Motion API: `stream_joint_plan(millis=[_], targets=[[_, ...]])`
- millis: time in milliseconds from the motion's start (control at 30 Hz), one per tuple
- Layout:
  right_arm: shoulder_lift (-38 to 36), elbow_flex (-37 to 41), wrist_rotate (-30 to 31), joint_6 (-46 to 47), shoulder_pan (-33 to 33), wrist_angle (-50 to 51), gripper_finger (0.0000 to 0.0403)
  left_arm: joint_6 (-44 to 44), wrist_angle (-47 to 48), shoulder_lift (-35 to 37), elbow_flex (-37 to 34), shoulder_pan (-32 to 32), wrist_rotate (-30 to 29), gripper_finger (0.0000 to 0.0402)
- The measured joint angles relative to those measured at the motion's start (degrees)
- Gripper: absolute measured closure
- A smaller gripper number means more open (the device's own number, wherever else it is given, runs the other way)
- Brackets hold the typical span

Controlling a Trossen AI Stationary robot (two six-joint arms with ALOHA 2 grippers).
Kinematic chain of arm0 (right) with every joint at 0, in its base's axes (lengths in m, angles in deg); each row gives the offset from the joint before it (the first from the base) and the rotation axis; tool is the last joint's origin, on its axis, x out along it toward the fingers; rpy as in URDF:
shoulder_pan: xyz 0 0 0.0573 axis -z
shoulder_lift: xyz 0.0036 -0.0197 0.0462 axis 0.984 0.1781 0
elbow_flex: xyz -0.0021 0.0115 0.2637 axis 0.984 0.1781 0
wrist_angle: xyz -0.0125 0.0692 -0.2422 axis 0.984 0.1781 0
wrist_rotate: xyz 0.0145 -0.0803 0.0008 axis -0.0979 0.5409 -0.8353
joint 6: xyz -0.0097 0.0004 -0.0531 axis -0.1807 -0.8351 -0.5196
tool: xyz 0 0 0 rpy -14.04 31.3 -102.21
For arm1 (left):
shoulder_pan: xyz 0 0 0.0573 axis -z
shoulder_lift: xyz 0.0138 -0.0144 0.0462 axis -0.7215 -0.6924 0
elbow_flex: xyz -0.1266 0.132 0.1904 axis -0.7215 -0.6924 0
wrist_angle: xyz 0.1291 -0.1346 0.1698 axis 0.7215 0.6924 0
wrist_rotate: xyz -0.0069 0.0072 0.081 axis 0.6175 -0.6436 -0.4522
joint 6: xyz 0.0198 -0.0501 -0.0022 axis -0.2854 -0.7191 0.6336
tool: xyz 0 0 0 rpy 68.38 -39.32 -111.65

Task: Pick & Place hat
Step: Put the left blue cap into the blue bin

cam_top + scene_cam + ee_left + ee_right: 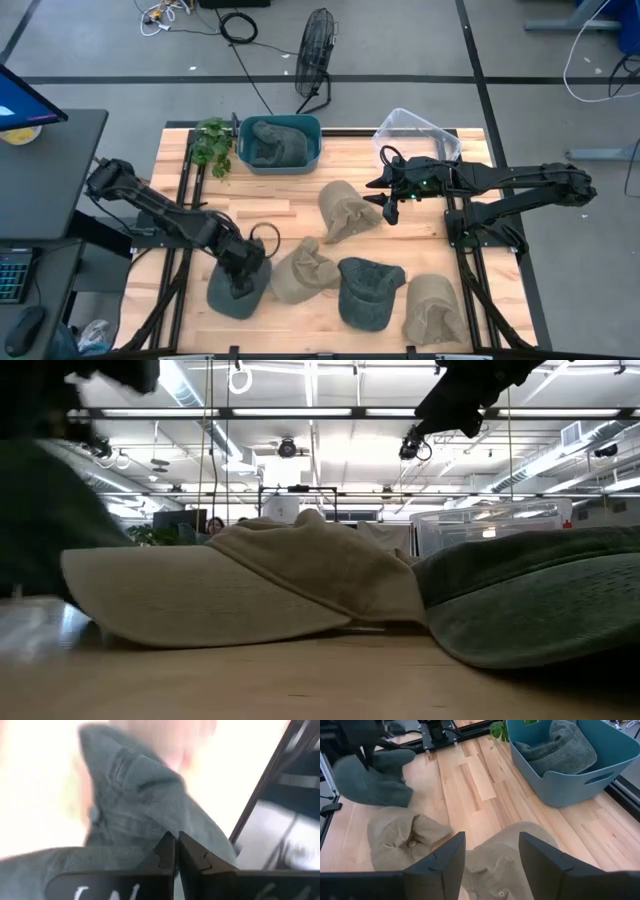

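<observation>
Several hats lie on the wooden table. My left gripper point(242, 262) is shut on a dark green hat point(238, 292) near the table's near left corner; the right wrist view shows that green hat point(372, 780) too. My right gripper point(388, 207) is open and hovers just right of a tan hat point(345, 208), touching nothing; in its wrist view the open right gripper point(490, 862) stands over that tan hat point(507, 847). A blue bin point(312, 160) at the far edge holds another green hat point(272, 140). My left gripper pinches the dark green hat's cloth point(150, 832) between its two shut fingers point(167, 852), coming from above at the hat's far side. The hat's body spreads toward the near edge below the gripper. Whether it is lifted clear of the table, I cannot tell.
More hats lie near the front: a tan one point(305, 268), a dark green one point(368, 292) and a tan one point(435, 310). A clear plastic tub point(415, 133) and a small plant point(212, 145) stand at the far edge. Bare wood point(290, 200) lies mid-table.
</observation>
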Motion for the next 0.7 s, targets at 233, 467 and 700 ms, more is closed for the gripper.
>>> stream_joint_plan(millis=[233, 467, 700], targets=[[0.0, 0.0, 0.01, 0.11, 0.01, 0.0, 0.0215, -2.32, 7.92, 4.41, 8.24, -6.75, -12.06, 0.0396], [-0.02, 0.0, 0.01, -0.07, -0.01, -0.02, 0.0215, -1.42, 10.91, 5.71, 16.59, -16.06, -30.51, 0.0392], [-0.02, 0.0, 0.01, -0.07, -0.01, -0.02, 0.0215, 1.35, 3.14, 5.53, 18.97, -29.77, -39.8, 0.0393]])
